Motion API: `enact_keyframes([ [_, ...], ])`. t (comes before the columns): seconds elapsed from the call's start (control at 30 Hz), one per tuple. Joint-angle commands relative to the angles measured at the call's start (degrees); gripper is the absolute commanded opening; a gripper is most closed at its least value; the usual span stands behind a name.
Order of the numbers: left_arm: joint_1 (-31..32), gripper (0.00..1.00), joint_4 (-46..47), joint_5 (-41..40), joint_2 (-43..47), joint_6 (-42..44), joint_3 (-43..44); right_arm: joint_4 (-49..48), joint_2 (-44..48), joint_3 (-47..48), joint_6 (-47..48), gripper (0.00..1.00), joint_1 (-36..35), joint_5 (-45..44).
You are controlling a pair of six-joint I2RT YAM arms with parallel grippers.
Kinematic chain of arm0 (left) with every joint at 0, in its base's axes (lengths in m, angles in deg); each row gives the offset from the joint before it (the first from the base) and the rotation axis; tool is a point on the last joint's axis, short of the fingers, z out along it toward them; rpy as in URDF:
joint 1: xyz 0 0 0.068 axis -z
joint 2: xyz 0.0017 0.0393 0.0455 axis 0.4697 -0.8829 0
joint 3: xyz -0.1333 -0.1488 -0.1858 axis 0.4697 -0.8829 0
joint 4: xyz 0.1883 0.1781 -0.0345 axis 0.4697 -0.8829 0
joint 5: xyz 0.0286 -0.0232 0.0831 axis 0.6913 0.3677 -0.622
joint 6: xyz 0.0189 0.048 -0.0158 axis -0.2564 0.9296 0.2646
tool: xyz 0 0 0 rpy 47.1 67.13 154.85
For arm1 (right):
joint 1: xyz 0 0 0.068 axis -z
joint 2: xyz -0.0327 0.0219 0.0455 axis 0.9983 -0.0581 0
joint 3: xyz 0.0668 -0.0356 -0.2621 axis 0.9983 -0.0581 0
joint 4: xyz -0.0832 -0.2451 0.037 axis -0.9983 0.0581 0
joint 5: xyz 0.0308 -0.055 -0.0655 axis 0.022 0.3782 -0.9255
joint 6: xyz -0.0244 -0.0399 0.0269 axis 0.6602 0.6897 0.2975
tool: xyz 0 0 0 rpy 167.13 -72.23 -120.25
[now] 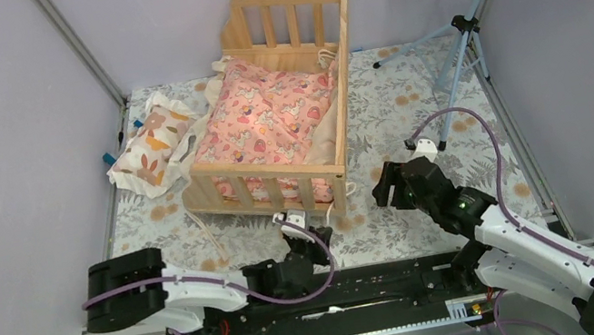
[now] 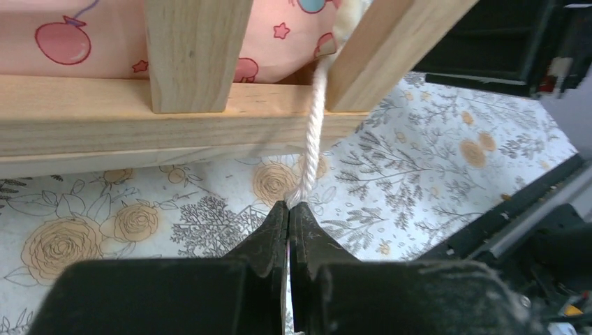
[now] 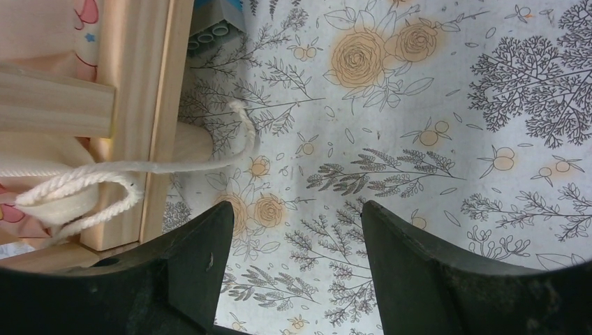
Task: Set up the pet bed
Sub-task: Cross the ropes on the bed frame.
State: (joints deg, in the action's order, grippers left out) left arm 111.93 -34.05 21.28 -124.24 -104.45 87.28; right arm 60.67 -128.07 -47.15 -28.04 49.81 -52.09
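From above, the pet bed point(image 1: 264, 182) stands toward twelve o'clock on the table point(image 1: 411, 101), the left tool point(image 1: 292, 221) at its six o'clock rail; the left wrist view shows that tool pinched shut on a white cord point(image 2: 312, 132), the right wrist view the right tool point(image 3: 297, 209) wide open, empty.

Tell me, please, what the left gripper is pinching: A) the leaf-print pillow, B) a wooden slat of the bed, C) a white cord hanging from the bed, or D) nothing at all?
C: in the left wrist view, the left gripper is shut on the white cord that hangs past the pet bed rail.
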Motion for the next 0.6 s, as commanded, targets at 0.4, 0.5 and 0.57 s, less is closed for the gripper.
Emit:
enact_keyframes([
  [0.4,12.69,0.0,-47.92,1.92,18.08,-22.88,4.38,-13.06,1.55,-8.29,2.09,0.78,-0.14,2.21],
  [0.5,14.05,0.0,-53.79,2.32,19.55,-26.0,5.42,-20.93,3.12,-11.88,5.3,0.79,-0.12,5.82],
  [0.57,14.58,0.0,-57.65,2.43,20.75,-28.8,5.85,-27.01,3.8,-14.34,7.91,0.8,-0.1,9.03],
])
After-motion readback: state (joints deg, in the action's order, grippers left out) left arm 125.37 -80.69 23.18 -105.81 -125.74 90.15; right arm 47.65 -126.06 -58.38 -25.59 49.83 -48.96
